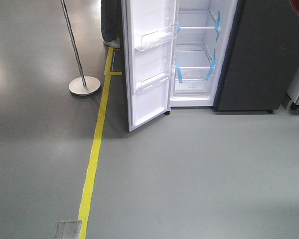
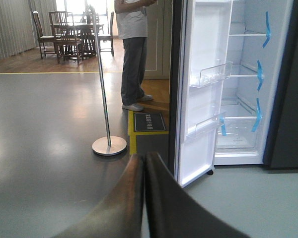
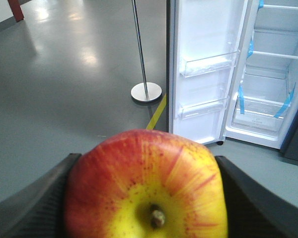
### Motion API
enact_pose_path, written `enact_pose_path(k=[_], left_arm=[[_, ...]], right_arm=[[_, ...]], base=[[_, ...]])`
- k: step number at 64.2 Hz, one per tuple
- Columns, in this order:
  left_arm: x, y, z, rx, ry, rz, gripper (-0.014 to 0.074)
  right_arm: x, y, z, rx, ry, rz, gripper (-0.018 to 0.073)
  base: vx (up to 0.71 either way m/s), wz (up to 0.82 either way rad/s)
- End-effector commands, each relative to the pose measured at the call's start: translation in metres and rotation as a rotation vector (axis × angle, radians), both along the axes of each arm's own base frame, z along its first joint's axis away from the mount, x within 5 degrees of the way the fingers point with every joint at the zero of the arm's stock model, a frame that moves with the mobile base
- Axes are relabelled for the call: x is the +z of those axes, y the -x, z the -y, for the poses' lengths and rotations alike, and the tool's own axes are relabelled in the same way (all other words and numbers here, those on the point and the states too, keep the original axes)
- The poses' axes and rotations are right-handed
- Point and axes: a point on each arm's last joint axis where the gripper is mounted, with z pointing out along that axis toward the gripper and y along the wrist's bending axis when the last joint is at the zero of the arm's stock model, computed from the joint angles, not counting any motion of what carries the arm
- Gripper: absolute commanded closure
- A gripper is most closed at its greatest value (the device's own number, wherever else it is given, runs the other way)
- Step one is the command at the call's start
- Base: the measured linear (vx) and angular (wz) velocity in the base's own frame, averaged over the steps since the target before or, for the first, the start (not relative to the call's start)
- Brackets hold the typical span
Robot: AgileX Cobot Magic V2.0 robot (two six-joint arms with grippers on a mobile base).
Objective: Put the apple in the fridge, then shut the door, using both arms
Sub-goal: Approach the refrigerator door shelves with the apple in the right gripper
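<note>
The right gripper [image 3: 146,157] holds the apple [image 3: 139,178] clamped between its two dark fingers [image 3: 35,203], one pressed to each side of the fruit, stem and yellow patch facing the wrist camera. The apple is out in front of the fridge [image 1: 197,55], well apart from it and not yet inside. The left gripper [image 2: 144,157] is closed with nothing in it, its fingers lying flat against each other, and it too points toward the fridge from well back. The fridge stands open: its door [image 1: 149,64] is swung wide out from the cabinet, the white lining facing the robot, with two clear bins [image 1: 157,37] on it, both bare as far as can be seen. Inside the fridge, clear shelves [image 1: 194,67] sit one above another, with strips of blue tape [image 1: 217,22] on their edges. Beside the open door, on the side away from the fridge cabinet, a silver pole [image 1: 72,45] rises from a round base on the grey floor [image 1: 199,174]. A yellow line [image 1: 92,159] runs along the floor from near the door's foot toward the robot. Behind the door, a person [image 2: 131,49] in grey trousers stands near a dark mat [image 2: 149,121].
</note>
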Motion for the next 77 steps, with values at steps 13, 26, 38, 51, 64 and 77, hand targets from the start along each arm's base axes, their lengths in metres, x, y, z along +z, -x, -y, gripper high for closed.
enact_pose_path(k=[13, 26, 38, 51, 64, 77], left_arm=[[0.0135, 0.0019, 0.0007, -0.011, 0.011, 0.107, 0.0603], [0.0135, 0.0019, 0.0007, -0.011, 0.011, 0.107, 0.0603], [0.0135, 0.0019, 0.0007, -0.011, 0.011, 0.107, 0.0603], [0.0135, 0.0019, 0.0007, -0.011, 0.011, 0.107, 0.0603], [0.0135, 0.0019, 0.0007, -0.011, 0.011, 0.107, 0.0603], [0.0135, 0.0019, 0.0007, -0.011, 0.011, 0.107, 0.0603]], right_arm=[[0.018, 0.0071, 0.0014, -0.02, -0.033, 0.117, 0.0363], [0.018, 0.0071, 0.0014, -0.02, -0.033, 0.117, 0.0363], [0.018, 0.0071, 0.0014, -0.02, -0.033, 0.117, 0.0363], [0.018, 0.0071, 0.0014, -0.02, -0.033, 0.117, 0.0363], [0.018, 0.0071, 0.0014, -0.02, -0.033, 0.117, 0.0363], [0.0178, 0.0066, 0.0014, -0.02, -0.033, 0.115, 0.0363]], base=[[0.23, -0.03], [0.23, -0.01], [0.22, 0.0], [0.2, 0.01], [0.18, 0.01], [0.17, 0.0]])
